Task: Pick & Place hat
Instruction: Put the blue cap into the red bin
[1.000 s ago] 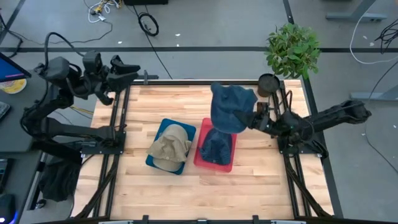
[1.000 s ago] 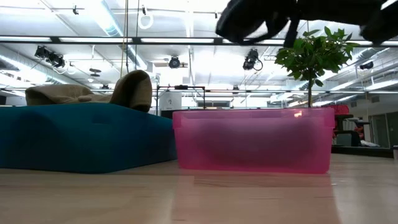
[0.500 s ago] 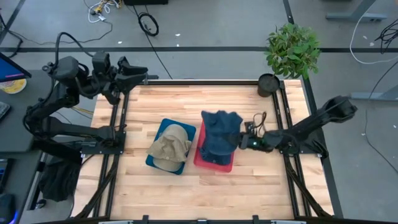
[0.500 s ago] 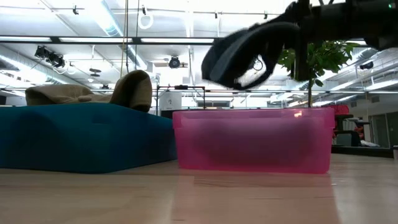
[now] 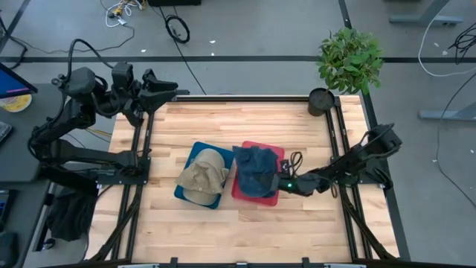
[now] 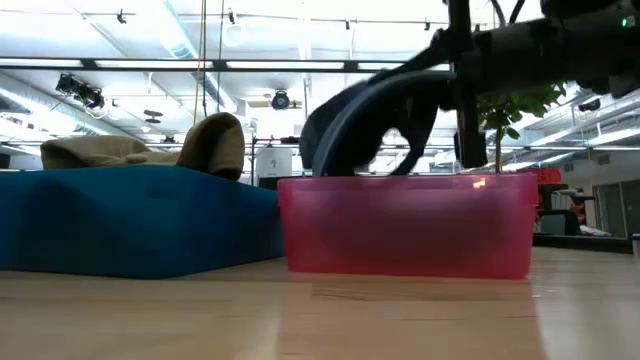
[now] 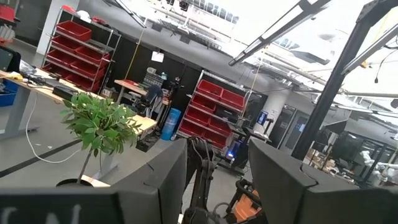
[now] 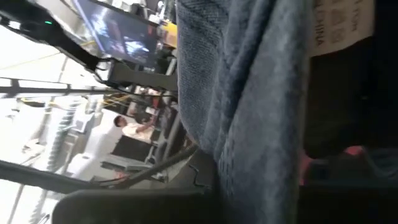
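Observation:
A blue denim hat (image 5: 254, 168) hangs over the pink bin (image 5: 274, 152), its lower edge at the bin's rim (image 6: 405, 182) in the low view. My right gripper (image 5: 285, 184) is shut on the hat at its right side, low over the bin's near right corner. The denim (image 8: 249, 93) fills the middle of the right wrist view. A tan hat (image 5: 204, 175) lies on the upturned blue bin (image 5: 191, 156). My left gripper (image 5: 162, 89) is raised past the table's far left corner, open and holding nothing. My right gripper holds the denim hat by its edge on the table's right side (image 5: 273, 179), pinched between the two fingers. The fingers come nearly level from the table's right. The hat hangs tilted, its crown (image 6: 350, 120) above the pink bin. The cloth hides the exact spot of contact.
A potted plant (image 5: 348, 59) stands at the table's far right corner. The blue bin (image 6: 130, 220) sits close beside the pink bin (image 6: 405, 225) on its left. Bare wood shows along the near edge (image 5: 238, 231) and the far side (image 5: 223, 123).
My right gripper has come down and toward the table's near left, carrying the denim hat from high above the pink bin's far side down onto the bin. The hat now covers the denim that showed inside the bin. My left arm has shifted slightly by the far left corner.

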Controlling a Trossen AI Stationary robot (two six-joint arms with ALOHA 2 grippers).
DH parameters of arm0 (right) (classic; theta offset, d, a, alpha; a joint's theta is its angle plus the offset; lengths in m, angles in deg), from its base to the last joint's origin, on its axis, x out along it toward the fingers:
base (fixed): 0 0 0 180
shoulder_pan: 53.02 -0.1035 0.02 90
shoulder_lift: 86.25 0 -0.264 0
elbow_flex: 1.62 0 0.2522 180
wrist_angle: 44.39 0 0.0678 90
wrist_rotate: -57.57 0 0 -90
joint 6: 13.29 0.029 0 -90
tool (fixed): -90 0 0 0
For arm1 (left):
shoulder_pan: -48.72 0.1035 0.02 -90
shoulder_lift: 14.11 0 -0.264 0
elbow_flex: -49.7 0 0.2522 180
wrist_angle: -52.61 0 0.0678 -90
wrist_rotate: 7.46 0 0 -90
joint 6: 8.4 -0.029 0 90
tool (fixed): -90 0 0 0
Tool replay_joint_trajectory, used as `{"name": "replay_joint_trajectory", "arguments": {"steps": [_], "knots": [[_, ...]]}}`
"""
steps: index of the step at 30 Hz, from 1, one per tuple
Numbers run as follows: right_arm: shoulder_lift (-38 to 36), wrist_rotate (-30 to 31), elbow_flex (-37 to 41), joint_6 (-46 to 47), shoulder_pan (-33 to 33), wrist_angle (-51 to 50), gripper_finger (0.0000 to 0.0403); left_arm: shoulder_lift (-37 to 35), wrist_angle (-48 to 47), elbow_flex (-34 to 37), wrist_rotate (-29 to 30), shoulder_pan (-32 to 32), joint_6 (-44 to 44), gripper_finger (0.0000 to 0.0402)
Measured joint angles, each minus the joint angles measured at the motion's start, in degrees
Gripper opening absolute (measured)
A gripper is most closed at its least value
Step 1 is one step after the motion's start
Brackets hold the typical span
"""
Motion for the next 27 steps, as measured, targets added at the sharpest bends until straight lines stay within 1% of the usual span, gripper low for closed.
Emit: {"name": "replay_joint_trajectory", "arguments": {"steps": [7,12,14,17,19,24,27], "knots": [[5.7,0.3,-0.2,7.1,0.0,-0.1,0.0006,0.0,-0.1,0.0,0.0,0.0,0.1,0.0177],[6.4,0.7,-0.2,8.1,-0.2,-2.3,0.0008,0.0,-0.2,0.0,0.0,0.0,0.4,0.0177],[6.4,-0.3,-0.2,8.7,0.0,-2.5,0.0014,0.0,-0.3,0.0,-0.2,0.0,0.4,0.0177],[6.2,-5.3,-0.2,8.9,0.4,-2.9,0.0031,0.0,-0.4,0.0,-0.4,0.0,0.5,0.0177],[6.1,-8.0,-0.2,10.6,0.6,-3.6,0.0045,0.0,-0.4,0.0,-0.4,0.0,0.4,0.0177],[6.0,-8.9,-0.2,13.0,0.6,-4.2,0.0084,0.0,-0.5,0.0,-0.4,0.0,0.5,0.0177],[4.9,-10.4,-0.2,12.3,0.6,-5.3,0.0118,0.0,-0.5,0.0,-0.4,0.0,0.7,0.0177]]}}
